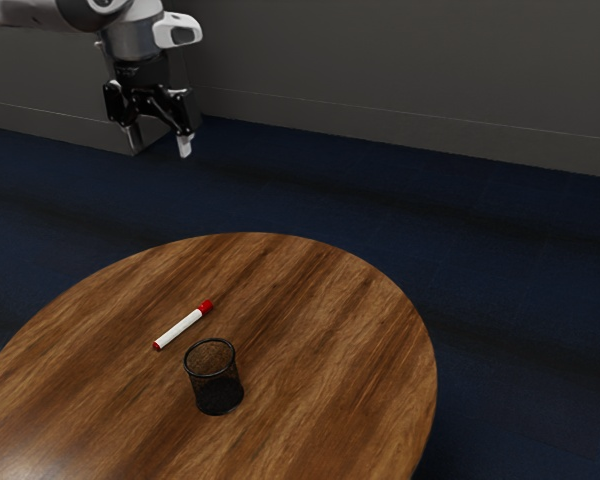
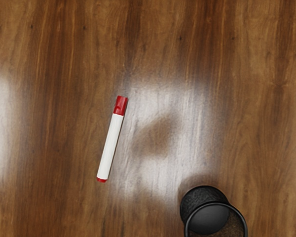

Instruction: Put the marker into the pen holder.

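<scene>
Pen holder [image 1: 216, 382] stands upright, mouth up to receive the marker [image 1: 183, 326], lying flat between it and far edge of tabletop [image 1: 350, 330], pinchable crosswise; tool [image 1: 160, 142] hangs high, spread for pickup.

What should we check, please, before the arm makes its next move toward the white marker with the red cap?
1. Black two-finger gripper open, with nothing between its fingers: ok.
2. White cylindrical marker with a red cap lying flat on the round brown wooden table: ok.
3. Black mesh, cylindrical pen holder upright, mouth facing up: ok.
4. Gap between marker and pen holder, so they do not touch: ok.
5. Gripper lowered around the marker: not ok, it hangs well above the tabletop.
6. Cap pressed on firmly: cannot tell.
</scene>
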You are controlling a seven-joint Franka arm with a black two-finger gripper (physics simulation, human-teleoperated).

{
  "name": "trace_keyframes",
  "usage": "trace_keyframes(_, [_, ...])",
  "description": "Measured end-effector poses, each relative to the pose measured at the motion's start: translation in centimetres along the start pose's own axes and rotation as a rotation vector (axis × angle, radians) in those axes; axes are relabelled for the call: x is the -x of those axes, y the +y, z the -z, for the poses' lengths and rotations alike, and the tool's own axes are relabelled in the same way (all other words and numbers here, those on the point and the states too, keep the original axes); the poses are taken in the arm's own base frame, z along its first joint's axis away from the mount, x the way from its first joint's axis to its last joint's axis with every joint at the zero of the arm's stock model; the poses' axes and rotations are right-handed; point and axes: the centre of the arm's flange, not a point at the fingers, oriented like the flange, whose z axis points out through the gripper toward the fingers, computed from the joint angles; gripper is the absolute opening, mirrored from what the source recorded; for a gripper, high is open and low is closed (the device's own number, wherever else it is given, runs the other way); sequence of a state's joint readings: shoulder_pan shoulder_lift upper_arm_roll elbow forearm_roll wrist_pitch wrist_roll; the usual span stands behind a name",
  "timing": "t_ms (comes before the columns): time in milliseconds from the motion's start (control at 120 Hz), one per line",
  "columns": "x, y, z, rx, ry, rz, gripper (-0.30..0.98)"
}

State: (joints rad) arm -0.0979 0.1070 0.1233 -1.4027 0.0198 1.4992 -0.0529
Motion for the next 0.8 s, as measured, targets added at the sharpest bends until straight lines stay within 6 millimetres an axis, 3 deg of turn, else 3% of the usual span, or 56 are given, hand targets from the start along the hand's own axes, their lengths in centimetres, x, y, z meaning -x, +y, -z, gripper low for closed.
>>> trace_keyframes(158, [0.2,0.1,0.4,-0.006,0.011,-0.001,0.69])
trace_keyframes(208, [0.9,-0.1,0.6,-0.016,0.009,-0.004,0.69])
trace_keyframes(258, [2.4,-0.3,-0.8,-0.027,-0.018,-0.009,0.69])
trace_keyframes(392, [2.8,-0.9,-9.2,-0.051,-0.114,-0.014,0.69])
trace_keyframes(500, [3.1,-1.3,-17.2,-0.055,-0.156,-0.015,0.69])
trace_keyframes(575, [3.5,-1.8,-21.5,-0.054,-0.162,-0.010,0.69])
trace_keyframes(750, [2.5,-2.3,-28.9,-0.060,-0.129,-0.015,0.69])
trace_keyframes(800, [1.7,-2.0,-30.2,-0.063,-0.096,-0.040,0.69])
